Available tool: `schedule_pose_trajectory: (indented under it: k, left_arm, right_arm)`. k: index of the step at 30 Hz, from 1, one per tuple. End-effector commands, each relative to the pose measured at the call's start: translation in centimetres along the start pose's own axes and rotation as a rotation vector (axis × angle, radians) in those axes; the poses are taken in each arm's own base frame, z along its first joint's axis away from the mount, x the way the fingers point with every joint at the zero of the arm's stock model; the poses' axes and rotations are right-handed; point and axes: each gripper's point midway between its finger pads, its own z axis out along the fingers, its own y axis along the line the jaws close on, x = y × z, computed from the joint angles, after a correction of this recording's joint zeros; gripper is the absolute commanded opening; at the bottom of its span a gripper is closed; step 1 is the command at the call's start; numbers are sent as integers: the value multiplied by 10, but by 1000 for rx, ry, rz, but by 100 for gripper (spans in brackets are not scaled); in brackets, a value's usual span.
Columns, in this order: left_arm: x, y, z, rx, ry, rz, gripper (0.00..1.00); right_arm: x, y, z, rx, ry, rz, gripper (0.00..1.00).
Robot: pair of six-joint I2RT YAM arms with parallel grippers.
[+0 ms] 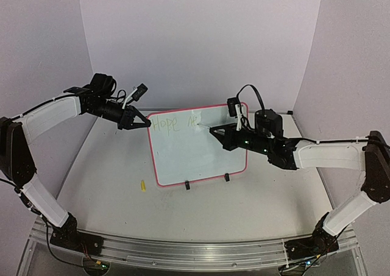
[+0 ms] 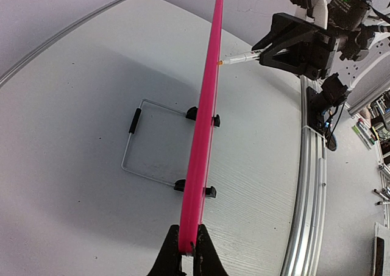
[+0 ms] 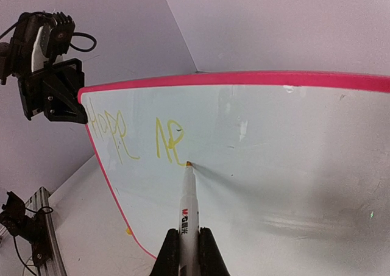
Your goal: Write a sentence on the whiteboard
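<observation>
Worktop (image 1: 109, 184) near the arm bases carries a small yellow bit (image 1: 142, 185), too small to be identified. Beyond it the whiteboard (image 1: 198, 148) is stood on edge on two black feet (image 1: 187, 185) at mid-worktop. Its upper left corner is clamped by the left tool (image 1: 145, 122). A marker (image 3: 186, 209) is pinched in the right tool (image 3: 186, 248), with its tip pressed to the board. Along the top, faint yellow-green writing (image 3: 137, 136) can be read as "Hope", followed by two unclear letters. The board's right end is cut off in the right wrist view.
</observation>
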Motion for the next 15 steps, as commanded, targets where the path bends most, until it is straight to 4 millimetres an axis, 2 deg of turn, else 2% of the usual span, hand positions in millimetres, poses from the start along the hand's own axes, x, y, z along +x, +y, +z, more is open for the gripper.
schedule_pose_trajectory:
  k: [1, 10, 15]
  left_arm:
    - [4, -6, 6, 7, 32, 17, 0]
    - [5, -5, 7, 4, 34, 18, 0]
    - [6, -5, 7, 4, 35, 16, 0]
  right_arm:
    - [-13, -13, -4, 68, -44, -6, 0]
    - [-13, -10, -5, 56, -39, -10, 0]
    - [-17, 0, -13, 14, -35, -27, 0]
